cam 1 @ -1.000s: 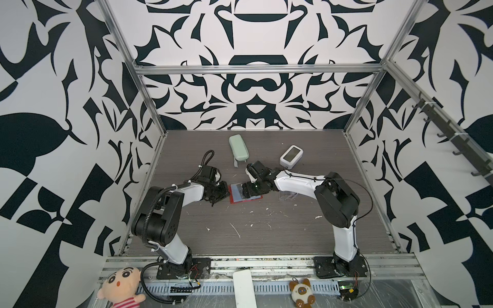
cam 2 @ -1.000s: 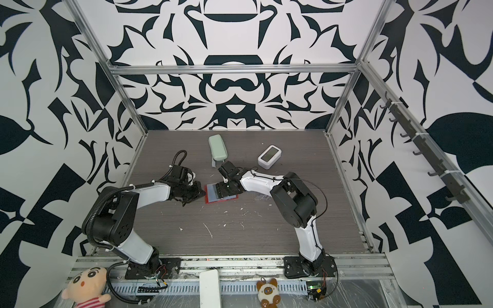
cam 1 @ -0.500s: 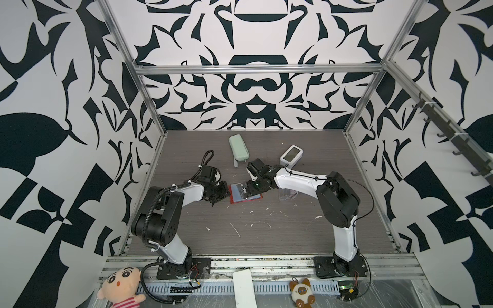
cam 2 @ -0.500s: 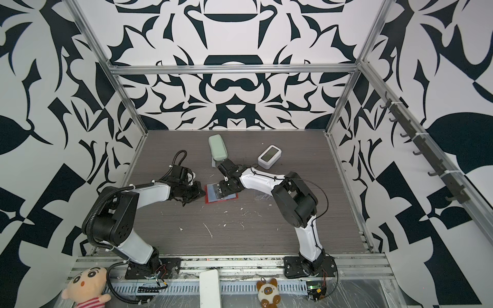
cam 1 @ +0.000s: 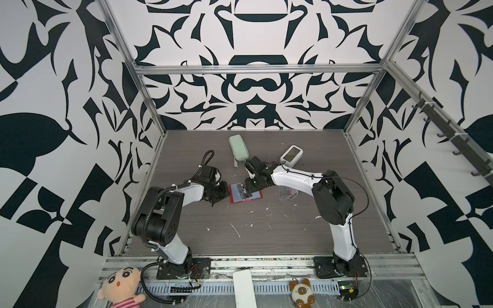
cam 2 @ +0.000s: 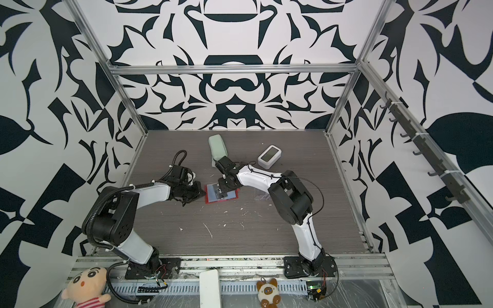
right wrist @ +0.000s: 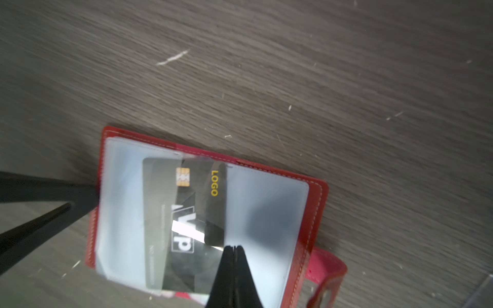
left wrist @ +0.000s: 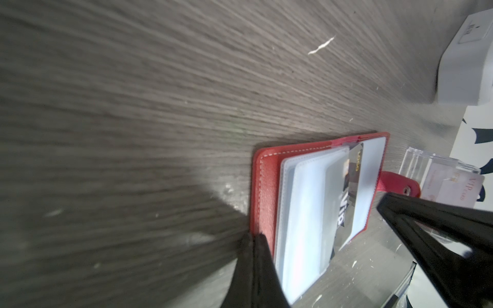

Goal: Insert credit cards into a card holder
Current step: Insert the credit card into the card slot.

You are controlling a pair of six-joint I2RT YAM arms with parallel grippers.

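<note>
The red card holder [cam 1: 245,202] [cam 2: 221,202] lies open on the table, its clear sleeve pages facing up. A black VIP credit card [right wrist: 186,202] [cam 1: 243,190] sits partly inside a sleeve, and one end sticks out over the right page. My right gripper [right wrist: 233,246] [cam 1: 250,192] is shut with nothing between the jaws, its tips at that exposed card edge. My left gripper [left wrist: 256,236] [cam 1: 228,193] is also shut, its tips against the red cover's [left wrist: 262,192] left edge. A whitish-pink credit card [left wrist: 458,189] stands in a clear box.
The clear acrylic box [cam 1: 288,193] stands just right of the holder. A mint-green case [cam 1: 238,148] and a white device with a screen [cam 1: 292,154] lie behind the arms. White scraps [cam 1: 236,230] dot the front of the table.
The right gripper's jaws have closed, and it has shifted slightly back over the holder. The left arm and the holder have not moved.
</note>
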